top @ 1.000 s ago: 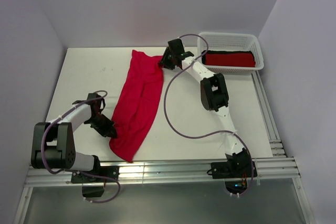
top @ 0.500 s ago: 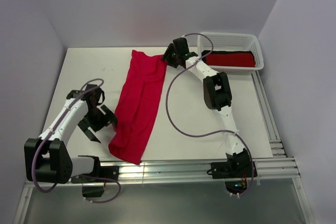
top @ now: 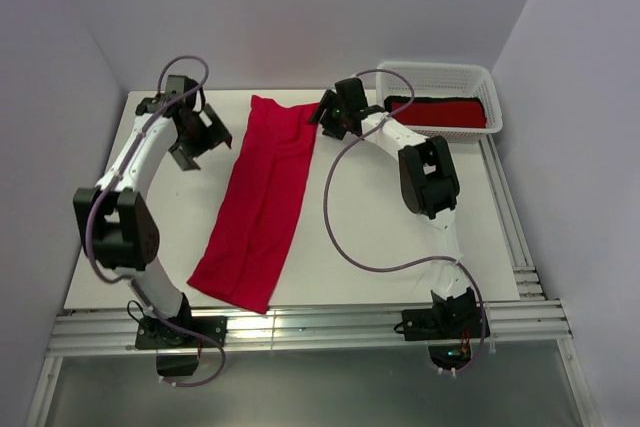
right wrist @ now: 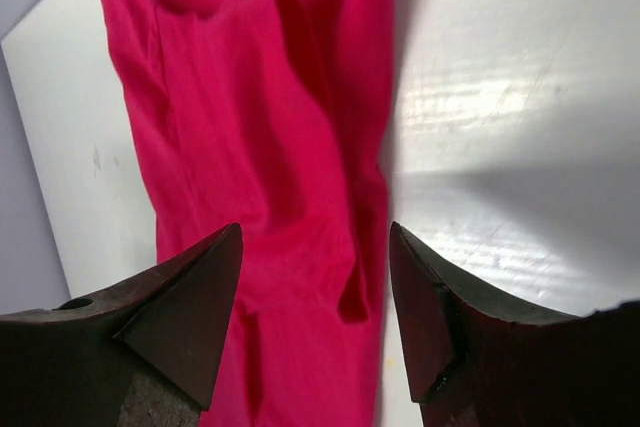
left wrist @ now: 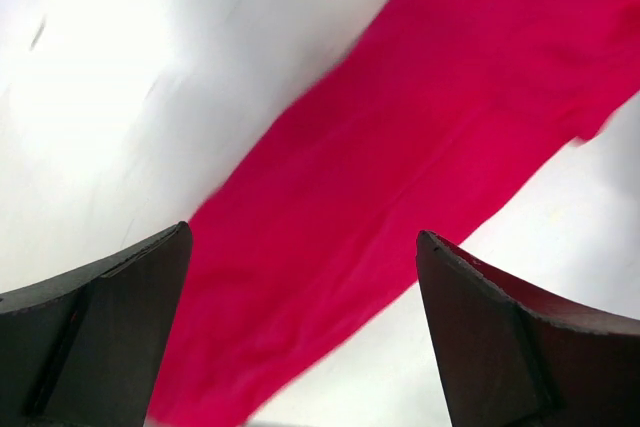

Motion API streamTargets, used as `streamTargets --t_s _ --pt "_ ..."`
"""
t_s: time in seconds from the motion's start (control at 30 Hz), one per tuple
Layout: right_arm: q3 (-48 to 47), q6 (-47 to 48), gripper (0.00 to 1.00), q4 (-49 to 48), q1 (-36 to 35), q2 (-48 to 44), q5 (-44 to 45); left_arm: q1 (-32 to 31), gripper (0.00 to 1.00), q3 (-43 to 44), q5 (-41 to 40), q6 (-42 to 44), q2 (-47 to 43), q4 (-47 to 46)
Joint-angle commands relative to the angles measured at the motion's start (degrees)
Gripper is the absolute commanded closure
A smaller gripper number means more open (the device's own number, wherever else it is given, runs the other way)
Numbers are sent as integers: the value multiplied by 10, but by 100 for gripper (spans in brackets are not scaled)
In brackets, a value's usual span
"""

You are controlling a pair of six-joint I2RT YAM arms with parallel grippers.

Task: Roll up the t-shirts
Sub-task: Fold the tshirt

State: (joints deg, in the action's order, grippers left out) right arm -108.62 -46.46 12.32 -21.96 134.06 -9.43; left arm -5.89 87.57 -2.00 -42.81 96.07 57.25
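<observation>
A bright crimson t-shirt [top: 258, 197], folded into a long narrow strip, lies flat on the white table [top: 360, 237], collar end far and hem end near. My left gripper [top: 205, 142] hovers open at the far left, beside the strip's upper part, holding nothing. In the left wrist view the t-shirt [left wrist: 400, 147] runs diagonally below the wide-apart left gripper [left wrist: 302, 237]. My right gripper [top: 328, 117] is open just right of the collar corner. In the right wrist view the right gripper [right wrist: 315, 229] hangs over the t-shirt's [right wrist: 250, 117] right edge, gripping nothing.
A white mesh basket [top: 440, 69] stands at the far right corner, holding a deep red rolled bundle [top: 440, 114] with a black one [top: 420, 100] behind it. Walls close in the table at the left, back and right. A metal rail [top: 320, 327] runs along the near edge.
My left gripper opened, let go of the shirt's near left edge and swung up to the far left. My right gripper opened wider and drew slightly right. The hem end settled leftward.
</observation>
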Motion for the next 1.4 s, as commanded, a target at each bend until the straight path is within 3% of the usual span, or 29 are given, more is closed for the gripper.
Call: streamTargets --t_s 0.0,0.27,0.67,0.77,0.97,1.03,1.1,1.23,1.37 --pt "34 -8 32 -30 -13 -40 -16 12 1 79 39 54 78 -118" --pt "46 -41 42 -40 -23 -20 -36 53 11 160 146 81 237 -238" --pt "86 -58 42 -12 -42 -28 -7 44 12 157 230 118 294 -300" --pt "82 -61 44 2 -46 -18 -9 41 19 152 243 115 308 -303" --pt "70 -70 59 0 -47 -2 -2 40 34 161 239 108 347 -297" --pt "58 -74 69 3 -47 5 -2 40 37 160 242 108 353 -302" --pt "46 -79 72 9 -45 9 -3 40 38 167 244 106 364 -304" --pt "34 -84 87 17 -43 16 0 33 44 177 247 109 377 -304" --pt "12 -90 99 31 -38 26 2 27 70 180 249 103 388 -309"
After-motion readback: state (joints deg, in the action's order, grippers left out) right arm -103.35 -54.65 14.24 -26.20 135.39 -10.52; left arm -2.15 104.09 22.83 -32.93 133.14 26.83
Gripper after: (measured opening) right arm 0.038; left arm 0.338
